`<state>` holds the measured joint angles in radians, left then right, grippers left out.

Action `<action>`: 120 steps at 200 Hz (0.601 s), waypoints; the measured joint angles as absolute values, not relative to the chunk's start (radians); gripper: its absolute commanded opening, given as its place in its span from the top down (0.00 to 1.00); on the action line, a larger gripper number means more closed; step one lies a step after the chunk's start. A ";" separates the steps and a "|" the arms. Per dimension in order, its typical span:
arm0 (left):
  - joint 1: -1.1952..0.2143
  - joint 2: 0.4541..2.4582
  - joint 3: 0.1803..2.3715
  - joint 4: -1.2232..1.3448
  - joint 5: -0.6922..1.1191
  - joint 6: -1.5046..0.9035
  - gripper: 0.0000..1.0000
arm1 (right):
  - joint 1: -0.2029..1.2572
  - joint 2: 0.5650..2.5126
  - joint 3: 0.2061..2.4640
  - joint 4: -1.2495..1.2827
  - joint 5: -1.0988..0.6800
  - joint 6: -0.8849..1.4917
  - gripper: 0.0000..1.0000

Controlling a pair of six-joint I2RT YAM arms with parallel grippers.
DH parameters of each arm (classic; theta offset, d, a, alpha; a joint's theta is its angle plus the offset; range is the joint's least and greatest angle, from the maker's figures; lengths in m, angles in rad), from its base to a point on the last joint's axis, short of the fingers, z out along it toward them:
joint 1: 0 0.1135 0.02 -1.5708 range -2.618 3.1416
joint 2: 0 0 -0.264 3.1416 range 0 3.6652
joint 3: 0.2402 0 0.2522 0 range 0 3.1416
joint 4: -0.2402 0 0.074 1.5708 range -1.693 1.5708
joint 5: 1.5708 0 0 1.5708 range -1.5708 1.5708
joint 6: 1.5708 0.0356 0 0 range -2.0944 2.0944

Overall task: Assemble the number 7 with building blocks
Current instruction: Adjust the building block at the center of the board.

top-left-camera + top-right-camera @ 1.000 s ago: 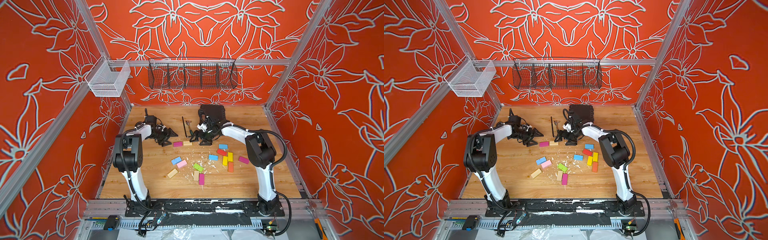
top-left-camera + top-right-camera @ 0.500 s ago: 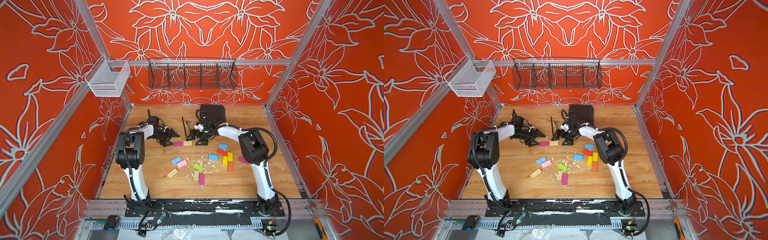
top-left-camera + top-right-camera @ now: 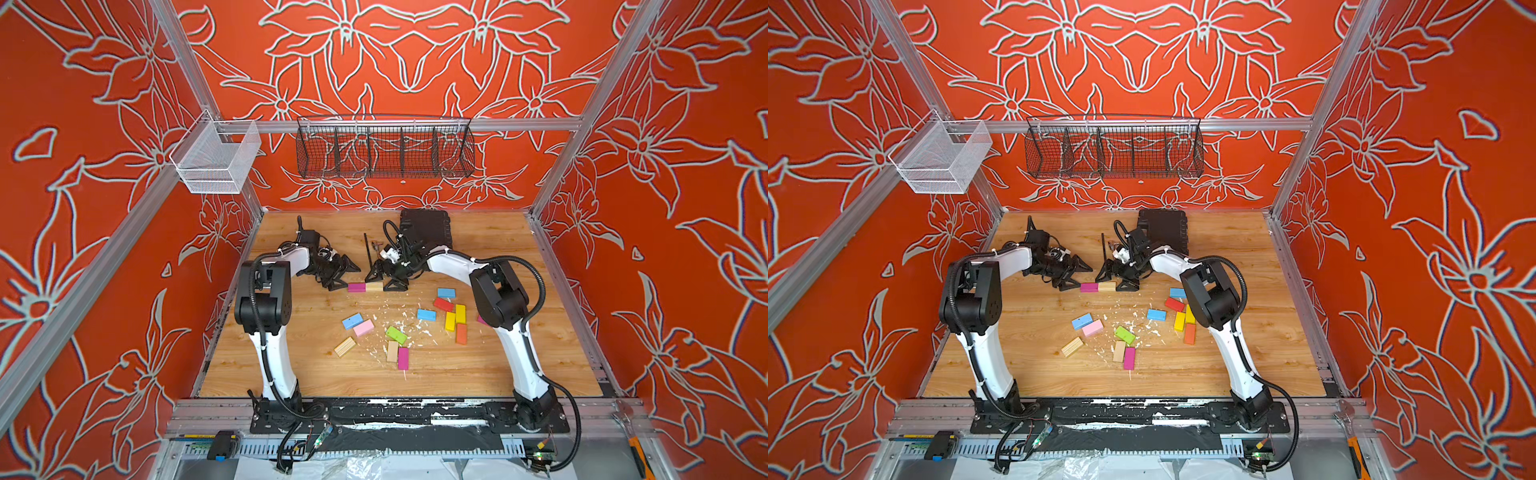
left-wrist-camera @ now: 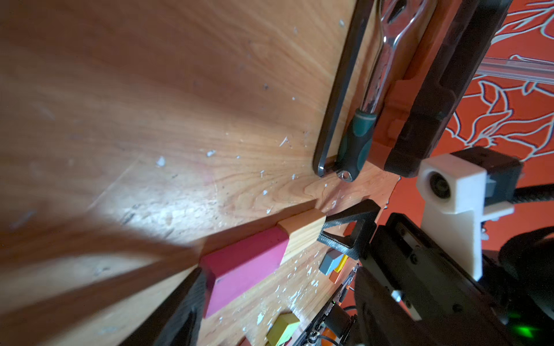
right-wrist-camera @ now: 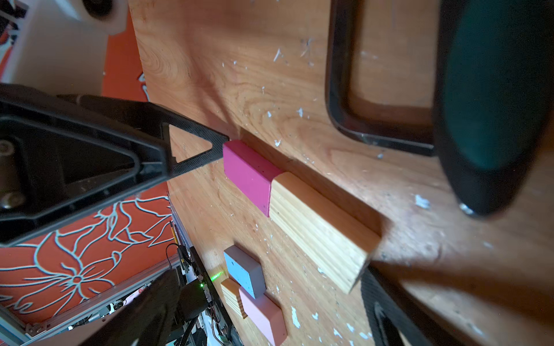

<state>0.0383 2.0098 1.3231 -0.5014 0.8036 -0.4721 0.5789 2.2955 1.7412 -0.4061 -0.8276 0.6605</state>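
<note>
My left gripper (image 3: pixel 349 277) and right gripper (image 3: pixel 376 280), jaws spread and empty, have edged in around the magenta wooden block (image 3: pixel 356 287), which butts against a plain wooden block (image 3: pixel 374 286). The 7's top bar (image 3: pixel 1098 286) seems done; its stem remains.

The cell is enclosed by orange walls (image 3: pixel 685 124) printed with pale flower outlines and framed by aluminium rails (image 3: pixel 523 124). A white mesh basket (image 3: pixel 216 164) is hung at upper left, a black wire basket (image 3: pixel 384 151) at centre. A wooden tabletop (image 3: pixel 498 365), brightly lit, is seen below.
</note>
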 measured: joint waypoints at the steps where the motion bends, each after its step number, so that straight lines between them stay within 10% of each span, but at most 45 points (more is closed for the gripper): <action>1: 0.038 2.010 1.324 -0.501 0.804 -0.472 0.24 | 0.579 2.296 1.741 -0.406 -0.828 0.661 0.03; 120: 0.040 2.018 1.343 -0.515 0.782 -0.464 0.22 | 0.592 2.296 1.747 -0.412 -0.820 0.677 0.03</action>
